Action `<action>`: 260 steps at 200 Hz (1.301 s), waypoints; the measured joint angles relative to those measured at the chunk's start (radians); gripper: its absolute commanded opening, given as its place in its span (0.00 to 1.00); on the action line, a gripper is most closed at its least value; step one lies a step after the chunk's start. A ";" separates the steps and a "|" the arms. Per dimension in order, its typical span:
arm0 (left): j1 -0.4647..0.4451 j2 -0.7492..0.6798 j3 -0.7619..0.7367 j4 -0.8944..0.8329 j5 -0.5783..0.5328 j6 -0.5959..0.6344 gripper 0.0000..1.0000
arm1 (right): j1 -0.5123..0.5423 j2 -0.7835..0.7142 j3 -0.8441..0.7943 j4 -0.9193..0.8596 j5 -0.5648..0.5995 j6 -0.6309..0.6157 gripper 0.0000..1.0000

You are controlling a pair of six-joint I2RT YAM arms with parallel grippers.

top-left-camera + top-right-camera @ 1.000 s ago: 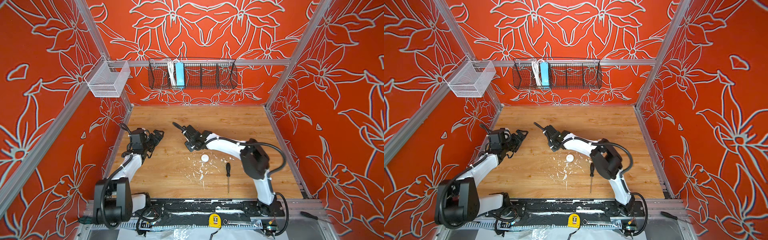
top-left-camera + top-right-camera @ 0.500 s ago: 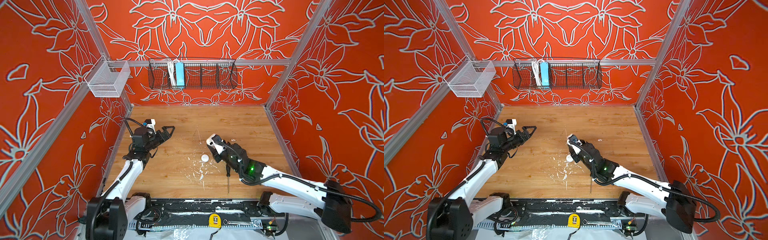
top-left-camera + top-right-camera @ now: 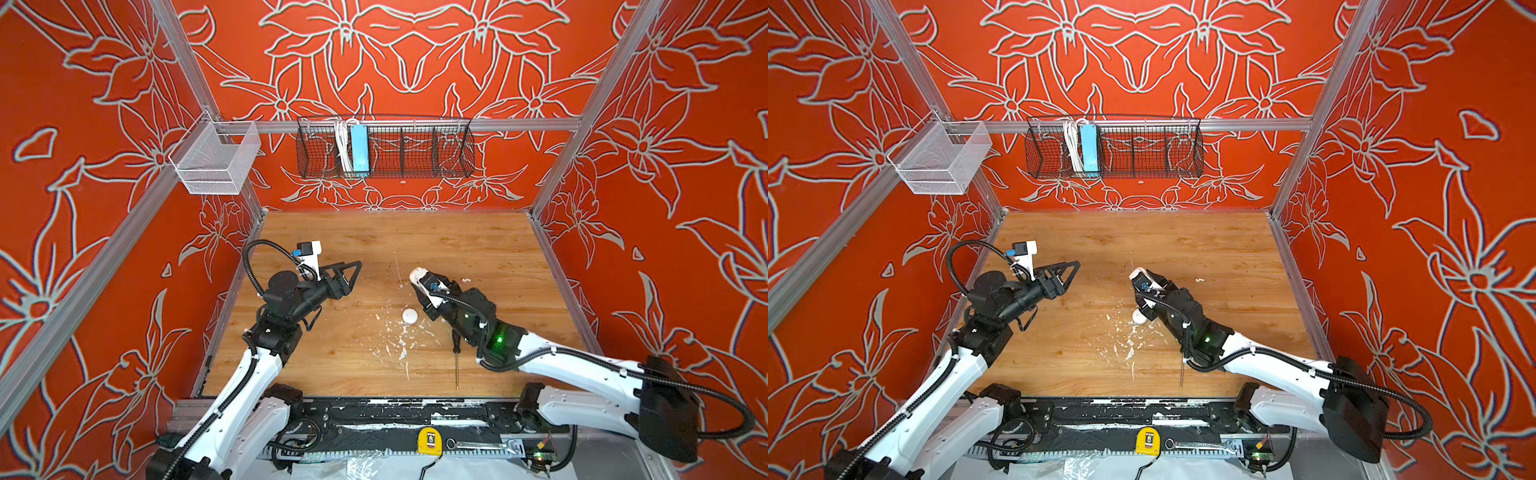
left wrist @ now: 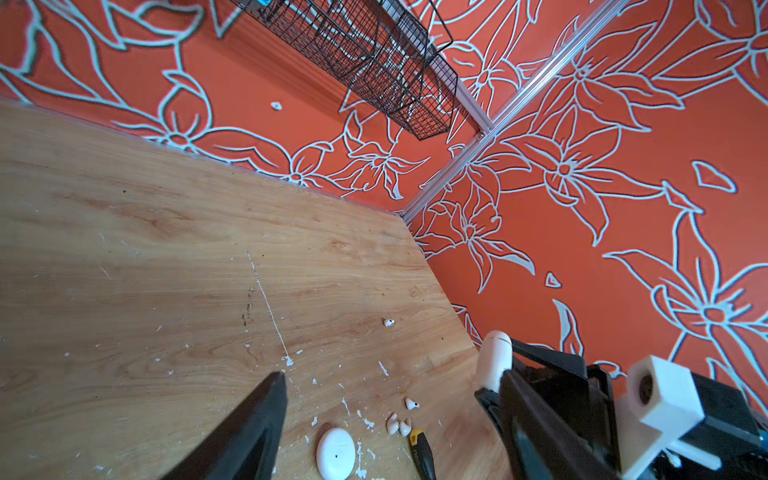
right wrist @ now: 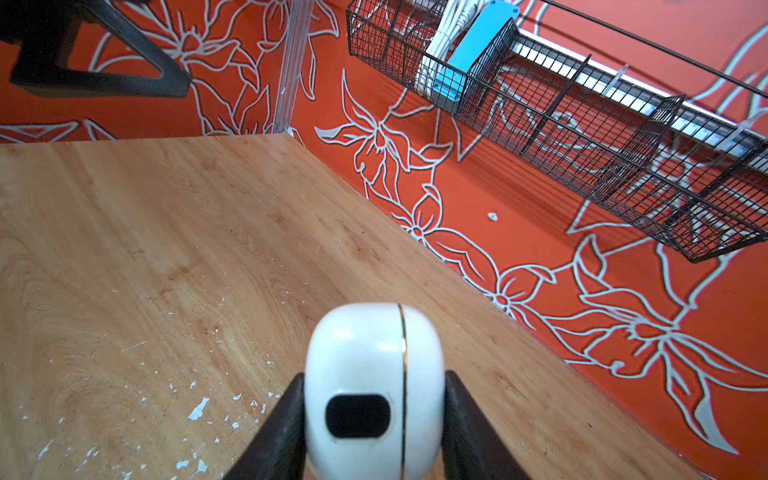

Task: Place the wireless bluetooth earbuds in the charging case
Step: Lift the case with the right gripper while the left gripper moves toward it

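No legible text, label or brand; no readable numbers or signs either

L end effector (image 3: 357, 266) aloft, jaws apart; R end effector (image 5: 374, 382) aloft, clamping white box (image 5: 365, 349).

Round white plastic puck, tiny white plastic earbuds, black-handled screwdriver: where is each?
Puck (image 4: 336, 453): left wrist view, centre of top.
Earbuds (image 4: 392, 423): left wrist view, one bud's body.
Screwdriver (image 4: 423, 458): left wrist view, black handle.

Right tool (image 5: 374, 380), clamped on white rounded-square box (image 5: 357, 340), still near middle of desk by round white puck, left tool (image 3: 355, 268) advanced toward centre
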 measured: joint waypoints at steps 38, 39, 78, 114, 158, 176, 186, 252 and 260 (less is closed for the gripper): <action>-0.001 0.040 0.001 -0.004 0.007 -0.001 0.74 | 0.000 0.011 -0.023 0.031 0.000 -0.009 0.10; -0.002 0.041 0.001 -0.004 0.007 -0.001 0.75 | 0.000 0.011 -0.023 0.031 0.000 -0.009 0.10; -0.016 0.053 0.015 -0.031 0.012 0.021 0.75 | 0.000 -0.011 -0.035 0.045 -0.037 -0.034 0.15; -0.094 0.065 0.037 -0.032 0.019 0.075 0.73 | 0.000 -0.078 -0.134 0.101 -0.101 -0.119 0.15; -0.177 0.139 0.085 -0.063 0.018 0.158 0.68 | 0.000 -0.128 -0.172 0.086 -0.203 -0.245 0.10; -0.186 0.115 0.059 -0.026 0.028 0.188 0.67 | 0.000 -0.092 -0.089 0.041 -0.211 -0.278 0.08; -0.190 0.079 0.017 0.012 0.032 0.210 0.68 | 0.000 -0.053 -0.034 0.035 -0.209 -0.302 0.08; -0.192 -0.013 -0.130 0.159 0.056 0.303 0.66 | 0.000 0.054 -0.032 0.101 -0.220 -0.450 0.05; -0.193 0.002 -0.122 0.159 0.069 0.309 0.65 | 0.000 0.054 -0.040 0.103 -0.220 -0.454 0.05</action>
